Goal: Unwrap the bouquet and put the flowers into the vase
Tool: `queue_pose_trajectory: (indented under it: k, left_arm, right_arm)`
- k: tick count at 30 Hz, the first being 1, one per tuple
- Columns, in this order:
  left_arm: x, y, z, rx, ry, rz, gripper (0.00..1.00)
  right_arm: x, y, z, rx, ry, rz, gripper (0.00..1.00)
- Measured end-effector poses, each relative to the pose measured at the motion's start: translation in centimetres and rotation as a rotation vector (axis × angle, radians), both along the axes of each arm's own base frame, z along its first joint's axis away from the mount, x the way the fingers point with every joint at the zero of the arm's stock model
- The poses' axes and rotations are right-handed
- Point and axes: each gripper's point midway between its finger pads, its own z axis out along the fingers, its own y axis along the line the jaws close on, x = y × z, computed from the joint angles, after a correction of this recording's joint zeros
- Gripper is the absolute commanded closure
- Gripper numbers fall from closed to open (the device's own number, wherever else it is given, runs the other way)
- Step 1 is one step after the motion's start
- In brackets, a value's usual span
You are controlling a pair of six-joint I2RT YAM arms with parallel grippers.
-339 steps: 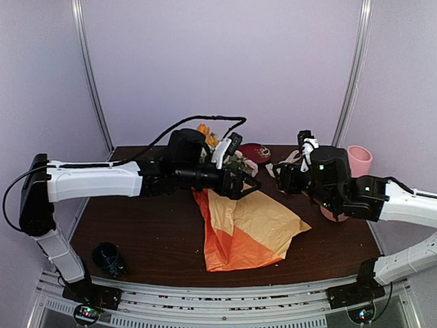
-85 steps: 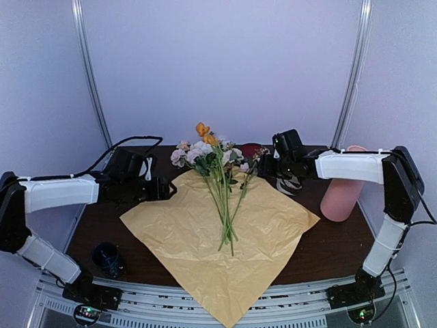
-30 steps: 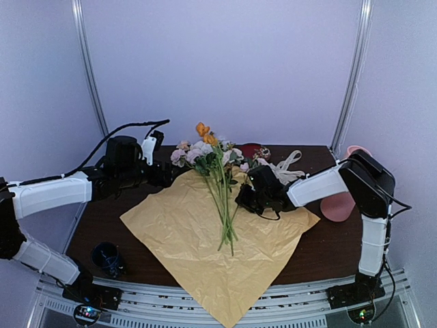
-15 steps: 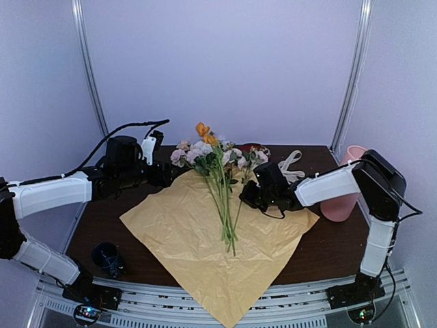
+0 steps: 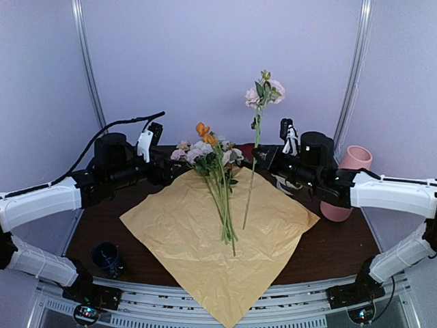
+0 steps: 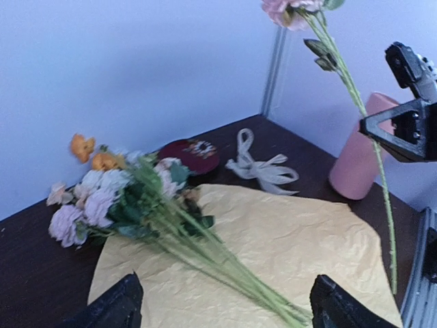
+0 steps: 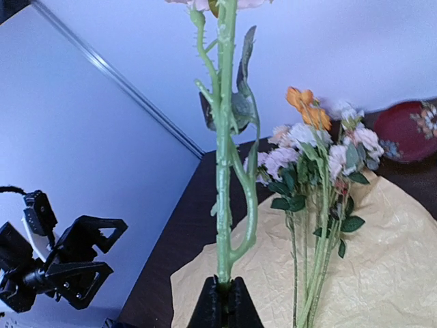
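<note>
From above: the right gripper (image 5: 265, 158) pinches one pink-bloomed stem (image 5: 254, 147) partway up and holds it nearly upright. The bloom is high and the cut end hangs low over the yellow paper (image 5: 198, 253); whether it touches, I can't tell. The other flowers (image 5: 220, 184) lie across that opened sheet in the middle of the desk (image 5: 334, 249). The pink vase (image 5: 356, 159) stands upright at the right side, partly behind the right forearm. The left gripper (image 5: 166, 172) hovers by the paper's far left corner.

Left wrist view: its fingers (image 6: 113, 309) are spread wide with nothing between them, only paper and stems below. The cream ribbon (image 6: 263, 167) lies loose beyond the sheet, near a dark red dish (image 6: 192, 154). The vase shows just past the hanging stem.

Right wrist view: the fingertips are pressed tight on the green stalk, with a long, top-heavy length above them.

The step looks like carrying this flower to the vase. To do it well, raise the stem until the cut end clears the rim. Then swing right with the stem kept vertical, centre the end over the mouth and lower it in. Release only once it is well inside. A thin stalk can pivot in a pinch, so go gently and avoid nudging the tall vase.
</note>
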Motion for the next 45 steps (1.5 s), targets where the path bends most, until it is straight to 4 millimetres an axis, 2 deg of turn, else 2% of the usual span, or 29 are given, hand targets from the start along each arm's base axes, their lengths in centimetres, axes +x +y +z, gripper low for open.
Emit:
queue_pose_trajectory:
  k: [5,7,8,12,15,20,26,30,37,39,45]
  left_arm:
    - [-6.2,-5.8,4.3,-0.109,-0.089,-0.281,0.14]
    - [-8.6,-7.9,5.6,-0.147,-0.109,-0.386,0.14]
    - [-9.6,-8.9,6.2,-0.163,-0.119,-0.431,0.14]
    - [-13.5,-12.5,8.0,-0.212,-0.138,-0.594,0.14]
    - [-15.3,-14.1,8.6,-0.245,-0.133,-0.679,0.14]
    - [-16.0,-15.4,8.7,-0.268,-0.109,-0.751,0.18]
    - [-16.9,-16.5,8.1,-0.262,-0.085,-0.818,0.30]
    - [-17.4,-16.9,7.1,-0.246,-0.064,-0.857,0.43]
    - [-17.6,-17.5,6.2,-0.221,-0.040,-0.890,0.55]
    - [-17.6,-17.6,6.0,-0.217,-0.033,-0.895,0.64]
    - [-17.8,-17.9,5.2,-0.204,-0.014,-0.909,1.00]
  right_arm:
    - [-5.7,-0.4,8.0,0.031,-0.275,0.073,1.00]
    - [-7.5,-0.7,10.3,0.055,-0.365,0.087,1.00]
    - [-8.3,-1.0,11.4,0.074,-0.410,0.089,1.00]
    - [-10.7,-1.3,13.3,0.108,-0.521,0.094,1.00]
    - [-12.3,-0.5,13.9,0.121,-0.565,0.118,1.00]
    - [-14.5,0.8,14.8,0.152,-0.622,0.167,1.00]
    - [-14.6,1.7,14.2,0.143,-0.626,0.182,1.00]
    - [-14.7,2.3,13.8,0.131,-0.623,0.206,1.00]
    - [-15.0,2.5,13.8,0.132,-0.627,0.225,1.00]
    - [-15.0,2.5,13.8,0.132,-0.626,0.227,1.00]
    - [-15.0,2.6,13.7,0.130,-0.625,0.228,1.00]
